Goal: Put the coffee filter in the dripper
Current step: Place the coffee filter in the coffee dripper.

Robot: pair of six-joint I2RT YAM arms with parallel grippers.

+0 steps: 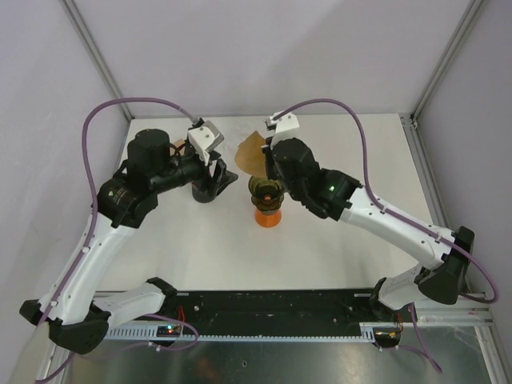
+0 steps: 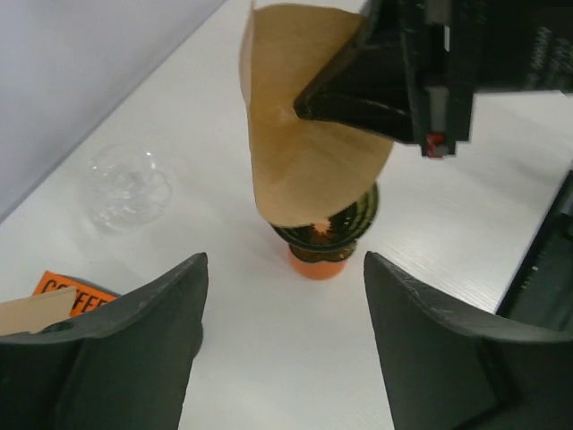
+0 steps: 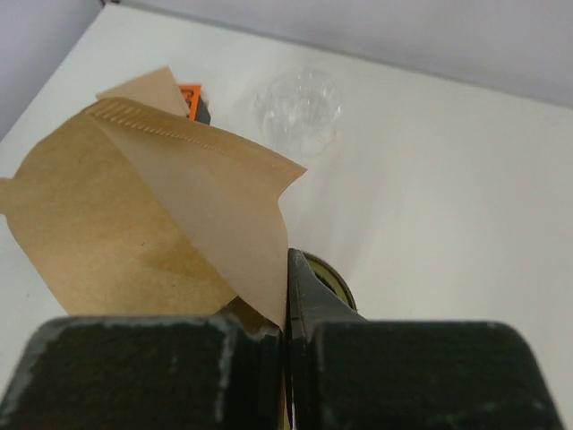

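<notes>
A brown paper coffee filter (image 1: 250, 152) hangs partly unfolded just above and behind the dripper (image 1: 266, 192). The dripper is a dark olive cone on an orange base. My right gripper (image 1: 266, 166) is shut on the filter's edge. In the right wrist view the filter (image 3: 134, 224) fans out to the left of the shut jaws (image 3: 286, 300), and the dripper's rim (image 3: 329, 279) peeks out behind them. In the left wrist view the filter's tip (image 2: 300, 188) hangs over the dripper's mouth (image 2: 329, 231). My left gripper (image 2: 285, 287) stands open and holds nothing, just left of the dripper.
A clear glass vessel (image 2: 125, 185) stands at the back left of the table, and it also shows in the right wrist view (image 3: 298, 107). An orange coffee filter pack (image 2: 67, 292) with brown filters in it sits near my left gripper. The right arm's black body (image 2: 466, 54) hangs over the dripper.
</notes>
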